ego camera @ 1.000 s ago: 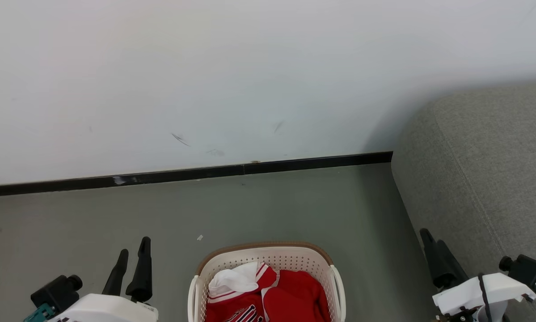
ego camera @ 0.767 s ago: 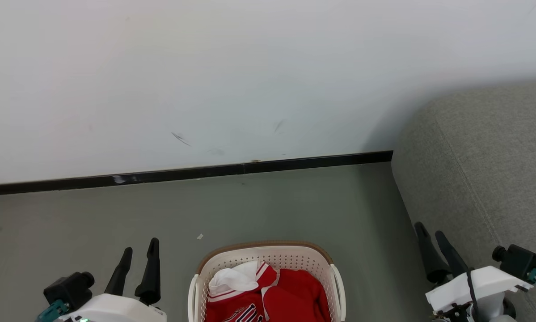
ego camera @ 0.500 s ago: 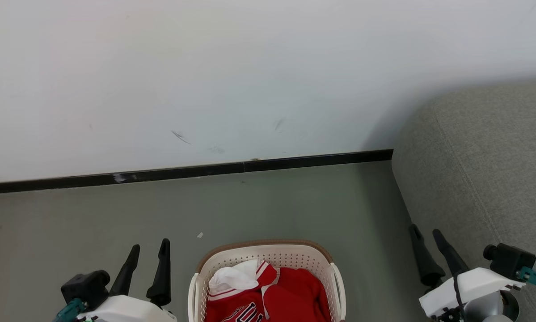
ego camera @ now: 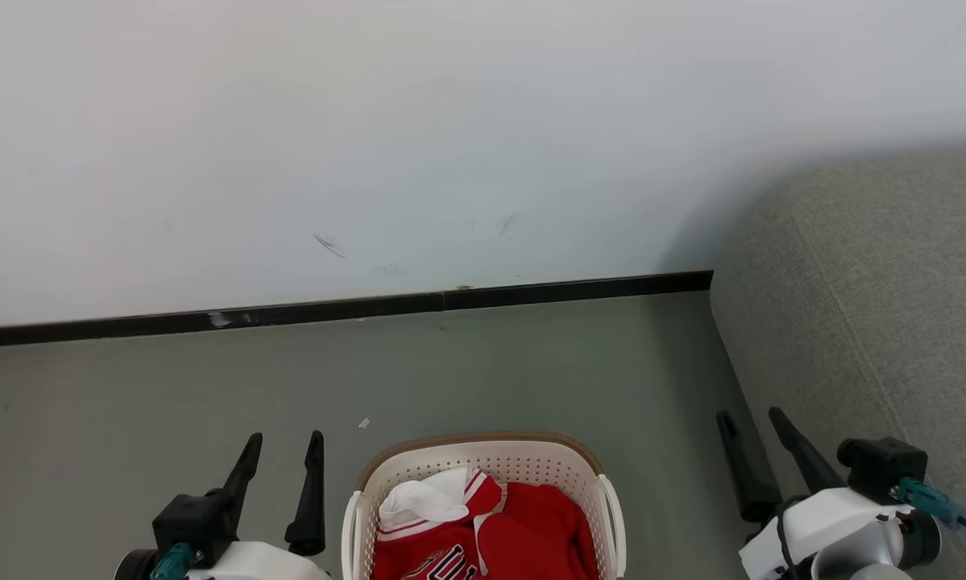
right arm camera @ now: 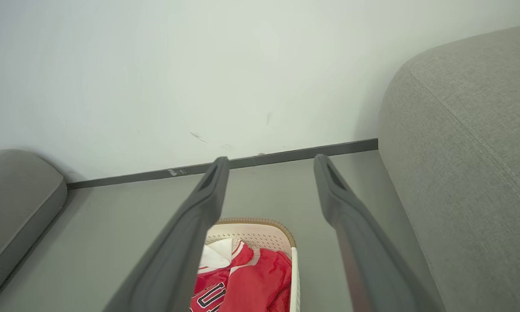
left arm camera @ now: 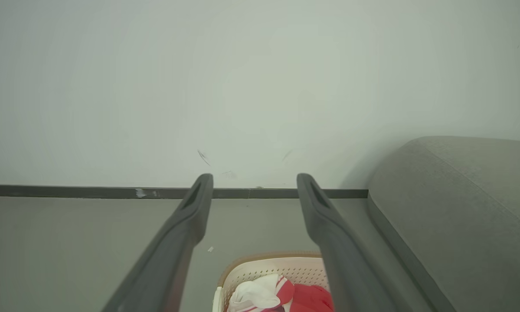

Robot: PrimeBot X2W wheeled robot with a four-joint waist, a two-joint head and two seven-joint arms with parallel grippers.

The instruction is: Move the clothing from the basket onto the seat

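Both grippers have drawn in toward the oval cream-white perforated plastic basket (ego camera: 474,442) with its brown woven-look rim. The left gripper (ego camera: 283,437) has slid rightward over the grey floor (ego camera: 491,370), and the right gripper (ego camera: 748,415) has moved leftward off the sofa's edge. Basket and contents have not shifted. Each gripper's 2 long dark fingers stand well apart and hold nothing.

All of the soft red sports clothing (ego camera: 535,524) lies heaped inside the basket. It looks like 2 garments, 1 plain red and 1 showing white lining, white-striped trim and dark lettering. The large grey fabric-upholstered seat (ego camera: 877,282) stands to the basket's right, with a strip of floor between them, and nothing lies on the part in view.

By my judgement this is the approach, and the transfer itself has not begun. The next move calls for 1 gripper to tip downward and descend between the basket's walls. It should pinch a raised fold, probably the white-lined collar on top, without catching the rim.
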